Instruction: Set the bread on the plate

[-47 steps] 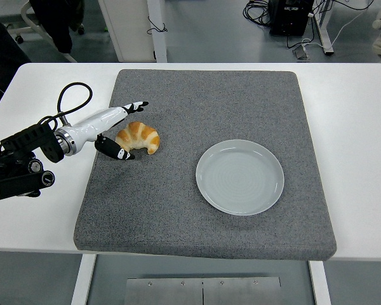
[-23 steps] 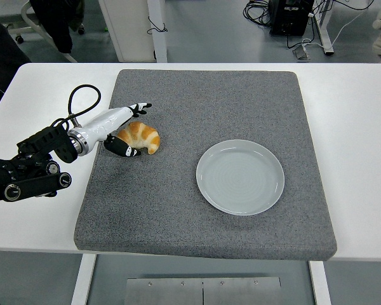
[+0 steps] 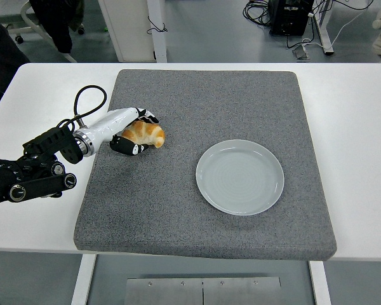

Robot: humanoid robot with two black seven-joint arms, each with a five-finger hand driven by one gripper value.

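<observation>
The left hand (image 3: 134, 132) has its fingers curled around the bread (image 3: 146, 134), which sits low on the grey mat (image 3: 178, 210) at its left side, so the grasp looks made but the carry is undone. The plate (image 3: 240, 176) lies empty well to the right, and the arm reaches in low from the left edge over the white surface (image 3: 44, 95).

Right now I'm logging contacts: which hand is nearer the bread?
Left. The left hand closes around the bread on the mat; the right hand is out of view.
</observation>
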